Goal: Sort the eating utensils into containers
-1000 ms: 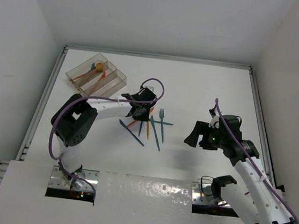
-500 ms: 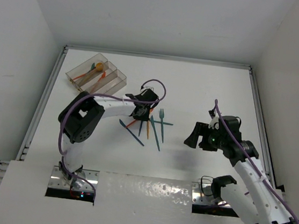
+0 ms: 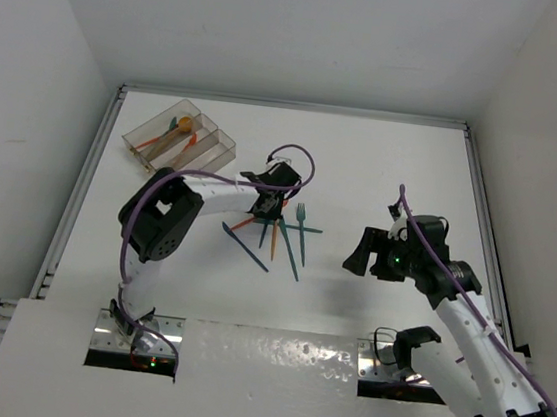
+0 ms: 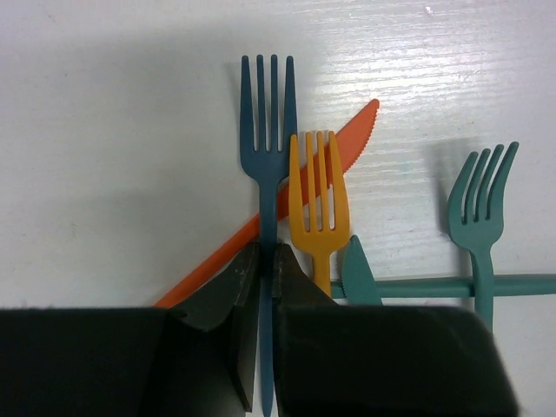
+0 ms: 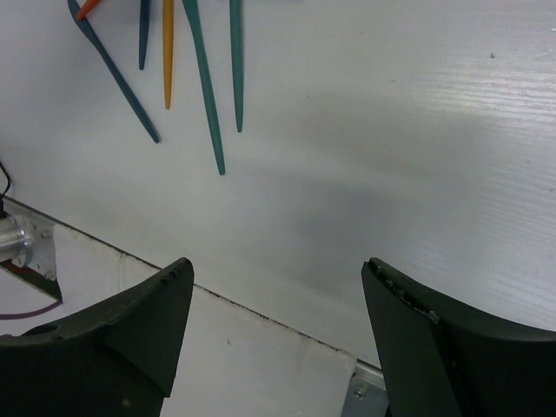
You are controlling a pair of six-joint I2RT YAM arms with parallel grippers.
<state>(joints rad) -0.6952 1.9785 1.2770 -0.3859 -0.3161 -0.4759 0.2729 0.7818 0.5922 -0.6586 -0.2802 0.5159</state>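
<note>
now the dark blue fork (image 4: 268, 148) lies on the tabletop (image 3: 385, 160) in the loose heap near the middle, crossing an orange knife (image 4: 343, 143), with an orange fork (image 4: 319, 200) just beside it and a teal fork (image 4: 480, 200) further right. my left claw (image 4: 267, 269) is pinched tight on that blue fork's handle, while my right claw (image 5: 278, 265) hangs well apart to the right, jaws wide and holding nothing. the clear three-part tray (image 3: 154, 118) sits toward the far left corner, an orange spoon (image 3: 178, 137) lying in it.
</note>
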